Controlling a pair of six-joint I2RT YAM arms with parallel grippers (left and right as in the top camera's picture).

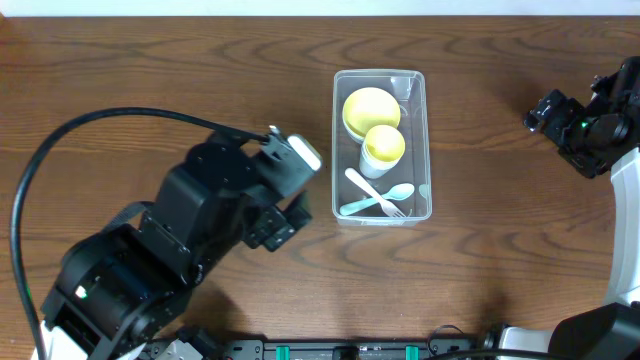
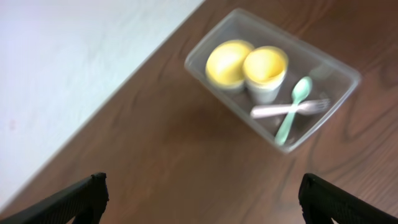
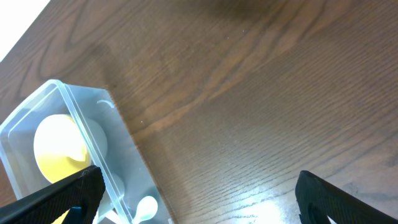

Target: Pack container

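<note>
The left gripper [image 2: 202, 188] is seen with its jaws spread wide and nothing held between them; only the two dark fingertips [image 2: 81, 199] are shown at the bottom corners of the left wrist view. From overhead, the left arm is found low on the left of the wooden table [image 1: 150, 70], with a black cable [image 1: 30, 190] looped over it, and it is kept apart from the container.

The container [image 1: 428, 150] is placed upright on the table, just right of centre, with its long side running away from the robot. Inside it, a yellow bowl [image 1: 368, 108] is set at the far end, and a white cup with a yellow interior [image 1: 383, 148] is stood touching it on the near side. At the near end a white fork [image 1: 358, 181] and a mint-green spoon [image 1: 400, 190] are laid crossed over each other.

The right gripper [image 3: 199, 183] is likewise held with its jaws parted and empty. It is positioned near the right edge of the table, well apart from the container, a corner of which is caught at the lower left of the right wrist view.
</note>
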